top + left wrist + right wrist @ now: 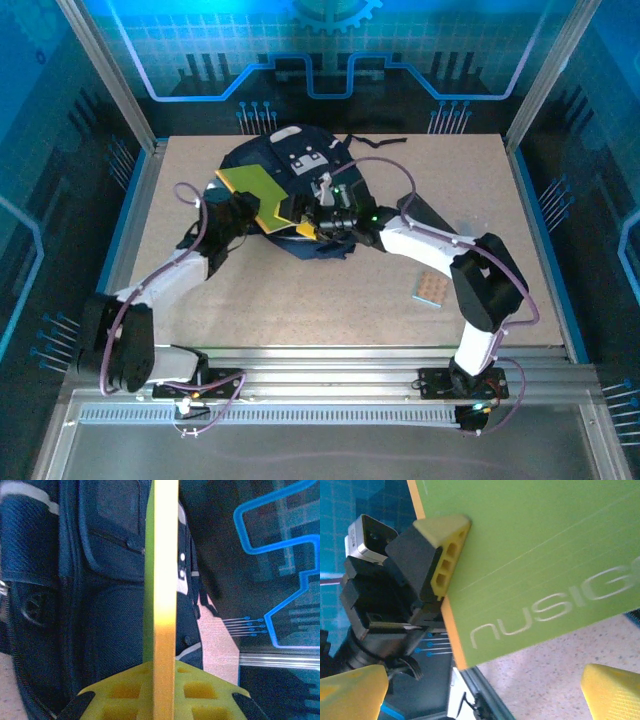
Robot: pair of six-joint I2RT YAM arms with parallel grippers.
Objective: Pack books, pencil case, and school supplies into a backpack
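Now the left arm stretches from the lower left towards mid-frame, and the left gripper (252,212) is clenched on the edge of a lime green book (248,183) with orange-yellow edges (275,218). It overlaps the near-left part of the backpack (300,160). The right arm bends in from the right; the right gripper (308,207) is released, fingers (612,690) wide apart beside the book

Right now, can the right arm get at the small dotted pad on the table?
Probably yes: its fingers are open and hold nothing, and the pad lies alone on the table, though close beside that arm's own elbow.
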